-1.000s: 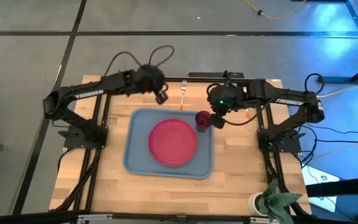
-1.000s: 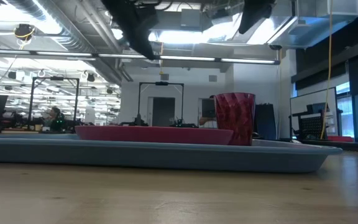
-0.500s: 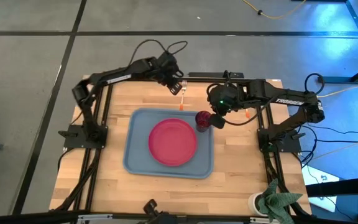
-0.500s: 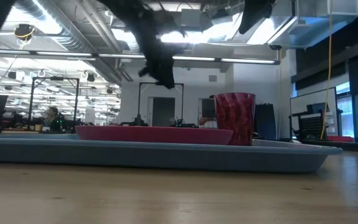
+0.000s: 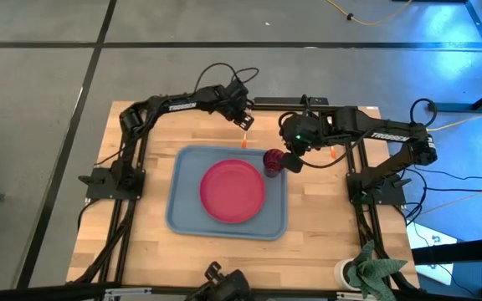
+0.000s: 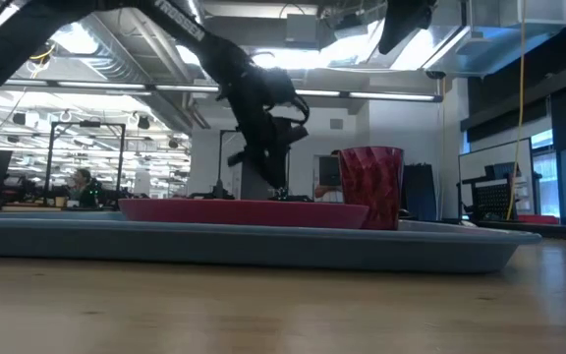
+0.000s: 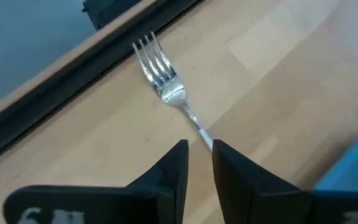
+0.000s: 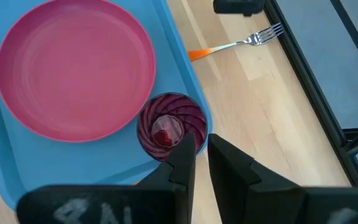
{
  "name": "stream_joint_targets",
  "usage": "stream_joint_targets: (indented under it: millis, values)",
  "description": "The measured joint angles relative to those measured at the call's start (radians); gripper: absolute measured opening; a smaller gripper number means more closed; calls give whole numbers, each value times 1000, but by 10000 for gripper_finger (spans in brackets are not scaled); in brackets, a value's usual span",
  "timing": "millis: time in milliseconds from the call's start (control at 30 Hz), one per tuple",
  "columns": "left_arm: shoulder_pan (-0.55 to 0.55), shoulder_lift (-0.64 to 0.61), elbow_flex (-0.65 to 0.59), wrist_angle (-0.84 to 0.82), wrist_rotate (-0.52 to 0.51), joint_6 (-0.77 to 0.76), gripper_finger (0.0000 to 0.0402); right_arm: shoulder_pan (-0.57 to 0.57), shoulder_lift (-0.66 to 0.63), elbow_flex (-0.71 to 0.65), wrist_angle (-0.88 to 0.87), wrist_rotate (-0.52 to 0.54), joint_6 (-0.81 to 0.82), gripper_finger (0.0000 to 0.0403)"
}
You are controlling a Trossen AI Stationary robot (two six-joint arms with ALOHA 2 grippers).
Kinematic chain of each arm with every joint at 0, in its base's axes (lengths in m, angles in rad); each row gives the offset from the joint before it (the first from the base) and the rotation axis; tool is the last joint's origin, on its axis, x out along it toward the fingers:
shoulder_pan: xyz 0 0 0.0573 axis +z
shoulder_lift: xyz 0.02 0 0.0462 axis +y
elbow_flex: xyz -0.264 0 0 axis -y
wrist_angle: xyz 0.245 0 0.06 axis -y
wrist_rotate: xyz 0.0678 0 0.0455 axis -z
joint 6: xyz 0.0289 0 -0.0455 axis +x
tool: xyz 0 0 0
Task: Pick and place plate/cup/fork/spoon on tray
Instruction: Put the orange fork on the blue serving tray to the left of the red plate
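The left gripper [image 7: 197,163] hangs over the fork [image 7: 164,85] near the tabletop's far edge, its 2 fingers parted by a narrow gap. The fork's thin metal neck runs into that gap, and the prongs lie ahead of the fingertips, pointing toward the far edge. The fork rests flat on the wood, not lifted, its orange handle end close to the far rim of the tray [image 5: 180,186].

The right gripper [image 8: 201,160] is poised over the cup [image 8: 169,126], 1 finger above the cup's rim, its 2 fingers a small gap apart and closed on nothing. The cup stands upright in the tray's far right corner, just beside the plate [image 5: 233,191], which lies flat at the tray's middle.
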Motion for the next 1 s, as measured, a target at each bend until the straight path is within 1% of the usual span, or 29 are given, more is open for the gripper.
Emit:
stream_joint_targets:
  millis: [100,167,233,400,567,733,800,933,1000]
  values:
    - [8,26,0,45,90,0,64,0,0,0,-1,0,-1,49]
    - [13,41,0,73,130,-4,65,0,0,0,-1,0,-1,49]
    - [15,51,0,82,131,-6,66,0,0,0,-1,0,-1,49]
    - [15,60,0,80,75,31,64,0,0,0,-1,0,-6,49]
    - [21,58,0,84,77,55,63,0,0,0,-4,0,-25,49]
    - [60,56,0,91,72,57,63,0,0,0,-4,0,-27,49]
    - [85,56,0,102,86,57,63,0,0,0,-4,0,-27,49]
    - [146,56,12,118,170,81,63,0,0,0,-4,0,-28,49]
    - [163,54,14,149,177,88,63,0,0,0,-4,0,-27,49]
